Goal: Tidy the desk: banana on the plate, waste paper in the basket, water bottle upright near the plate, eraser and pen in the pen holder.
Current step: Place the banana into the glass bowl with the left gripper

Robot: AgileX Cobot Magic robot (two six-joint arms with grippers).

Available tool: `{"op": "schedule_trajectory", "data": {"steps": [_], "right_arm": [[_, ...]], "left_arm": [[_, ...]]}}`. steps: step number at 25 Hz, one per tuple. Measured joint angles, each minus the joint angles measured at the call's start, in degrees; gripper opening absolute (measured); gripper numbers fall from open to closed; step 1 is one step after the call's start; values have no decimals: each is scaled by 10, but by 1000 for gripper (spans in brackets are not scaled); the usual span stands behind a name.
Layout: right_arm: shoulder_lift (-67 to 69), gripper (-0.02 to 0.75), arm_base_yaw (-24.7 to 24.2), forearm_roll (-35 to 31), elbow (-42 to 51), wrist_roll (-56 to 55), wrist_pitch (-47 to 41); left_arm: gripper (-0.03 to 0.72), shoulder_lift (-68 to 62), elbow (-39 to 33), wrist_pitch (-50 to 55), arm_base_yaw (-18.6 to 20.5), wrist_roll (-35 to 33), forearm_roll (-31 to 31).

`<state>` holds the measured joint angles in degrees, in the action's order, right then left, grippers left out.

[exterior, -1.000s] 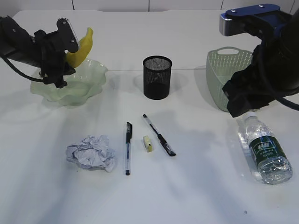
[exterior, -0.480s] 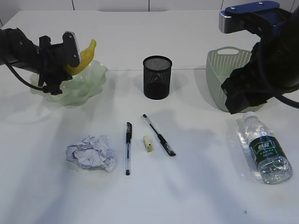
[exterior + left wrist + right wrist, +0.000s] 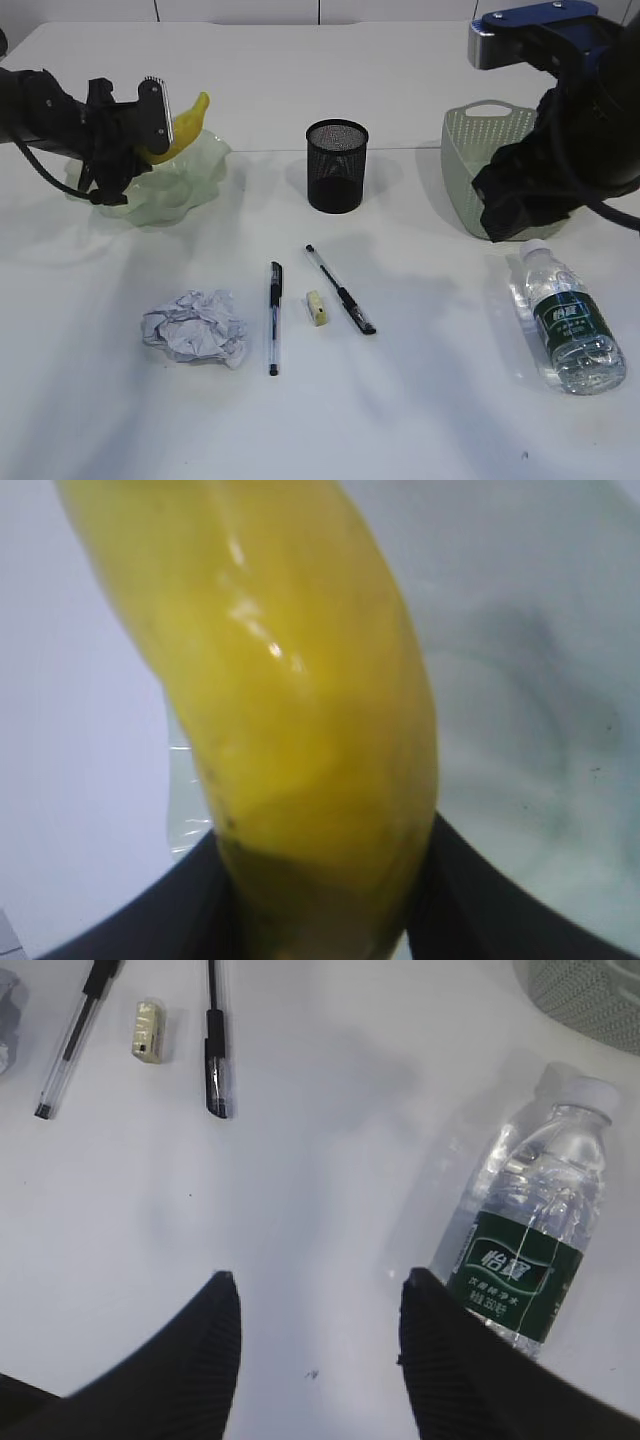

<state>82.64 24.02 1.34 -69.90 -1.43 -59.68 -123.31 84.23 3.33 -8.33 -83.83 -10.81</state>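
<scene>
Lowered since a sec ago, left gripper [image 3: 150, 120] clamps banana [image 3: 185, 125] just over plate [image 3: 190, 190] for set-down; right gripper [image 3: 315, 1345] gapes empty nr water bottle [image 3: 525, 1225].

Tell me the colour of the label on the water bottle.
Dark green with white lettering, on the water bottle lying on its side; clearest in the right wrist view.

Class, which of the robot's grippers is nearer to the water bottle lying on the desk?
Right. The right gripper hovers open beside the water bottle; the left gripper holds the banana over the plate, far across the desk.
</scene>
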Motion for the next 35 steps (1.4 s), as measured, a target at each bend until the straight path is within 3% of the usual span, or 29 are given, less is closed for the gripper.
{"op": "schedule_trajectory", "data": {"steps": [11,18,29,32,35], "right_arm": [[0,384,0,0,0,1,2],[0,384,0,0,0,1,4],[0,384,0,0,0,1,4],[0,384,0,0,0,1,4],[0,384,0,0,0,1,4]], "left_arm": [[328,0,0,-8,0,0,0],[389,0,0,-9,0,0,0],[393,0,0,-15,0,0,0],[392,2,0,-15,0,0,-19],[391,15,0,-7,0,0,-83]]}}
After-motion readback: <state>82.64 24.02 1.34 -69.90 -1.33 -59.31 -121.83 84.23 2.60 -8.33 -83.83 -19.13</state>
